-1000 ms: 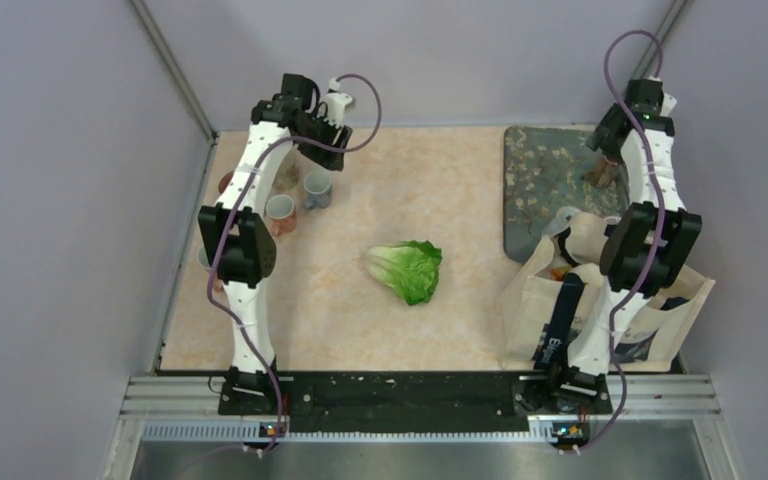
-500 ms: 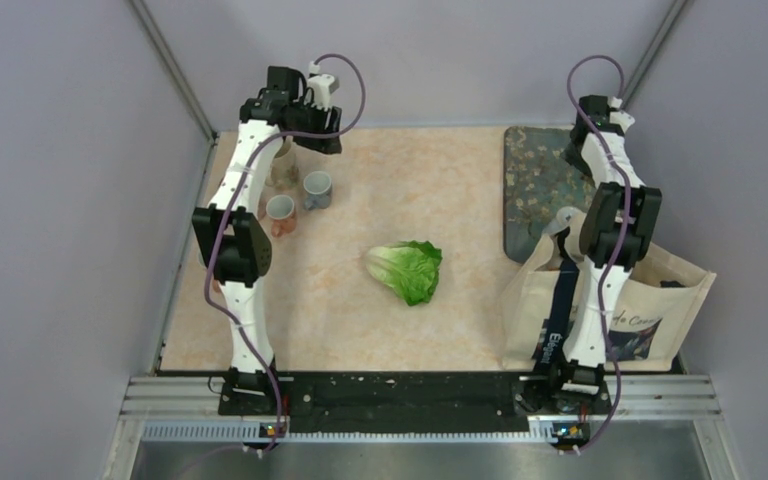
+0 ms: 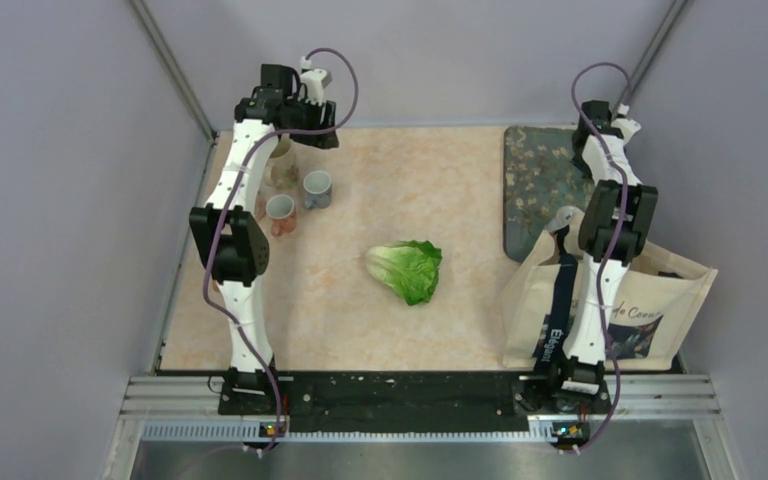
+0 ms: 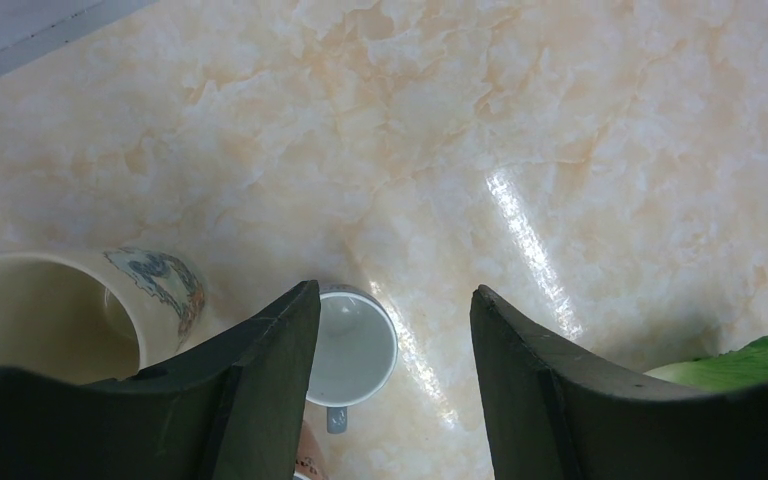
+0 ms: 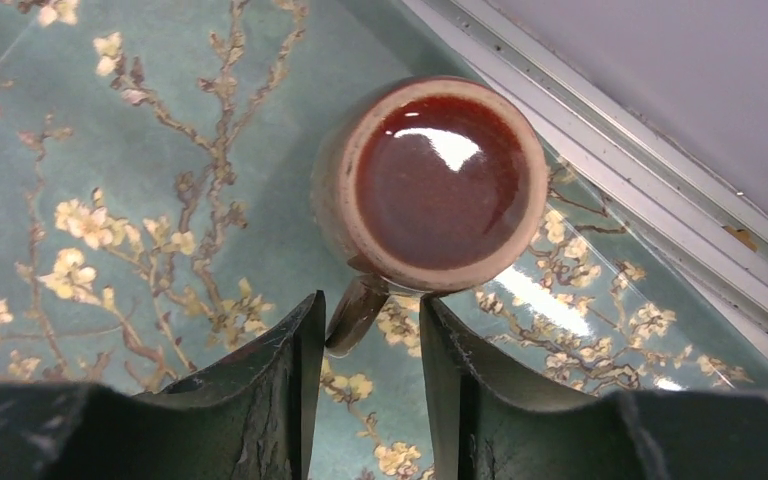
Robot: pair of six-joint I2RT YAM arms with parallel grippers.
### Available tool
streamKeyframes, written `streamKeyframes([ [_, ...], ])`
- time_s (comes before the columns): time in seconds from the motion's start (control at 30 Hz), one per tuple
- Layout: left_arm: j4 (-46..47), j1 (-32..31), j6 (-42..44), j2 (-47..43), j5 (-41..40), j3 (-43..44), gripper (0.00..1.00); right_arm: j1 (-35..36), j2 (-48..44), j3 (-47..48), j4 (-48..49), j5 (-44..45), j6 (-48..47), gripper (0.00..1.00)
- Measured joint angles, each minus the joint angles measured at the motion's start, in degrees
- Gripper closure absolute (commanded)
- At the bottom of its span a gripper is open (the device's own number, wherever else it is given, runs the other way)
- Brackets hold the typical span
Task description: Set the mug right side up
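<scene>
The mug [image 5: 440, 180] stands on the flowered mat [image 5: 110, 150] at the far right corner of the table [image 3: 460, 180], close to the back wall. It lies just ahead of the right claw [image 5: 368, 305]. A tan rim rings a glossy dark-red round face turned up at the wrist camera; I cannot tell for sure whether that is the inside or the base. Its handle [image 5: 353, 318] points back at the claw and sits in the gap between the two fingertips.

The right claw is parted narrowly, a little wider than the handle. Neither finger [image 5: 280, 370] clearly presses the handle, and it grips nothing. In the top view the right arm hides the mug.

The left claw [image 4: 392, 295] hangs partly open over the far left of the table and holds nothing. Below it stands a small white cup [image 4: 355, 345], mouth up, partly behind the left finger. A cream cup [image 4: 50, 310] is to its left, and a lettuce [image 4: 750, 360] shows at the lower right edge. A tote bag [image 3: 620, 310] stands near the right arm's base.
</scene>
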Motion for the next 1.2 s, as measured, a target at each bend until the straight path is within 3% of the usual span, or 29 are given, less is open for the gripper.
streamKeyframes([
  [0.23,0.5,0.0,-0.2,0.0,0.0,0.0,0.38,-0.6,0.1,-0.3,-0.4,1.2,-0.9,0.69],
  [0.4,0.7,0.0,-0.2,0.0,0.2,0.0,0.38,-0.9,-0.2,-4.2,0.3,1.9,-3.5,0.62],
  [0.7,1.0,0.1,-0.1,-0.1,0.8,-2.5,0.38,-1.8,-0.4,-4.5,1.0,1.8,-8.2,0.62],
  [0.8,1.1,0.1,0.0,-0.1,0.8,-2.3,0.38,-2.2,-0.3,-3.6,1.0,1.3,-9.8,0.73],
  [0.93,1.3,0.1,-0.1,-0.1,0.8,-2.1,0.38,-2.6,0.1,-1.7,1.4,-0.5,-11.5,1.0],
  [1.2,1.6,0.1,0.0,-0.2,1.0,-2.0,0.37,-2.4,0.1,-1.4,1.9,-1.3,-14.9,1.0],
])
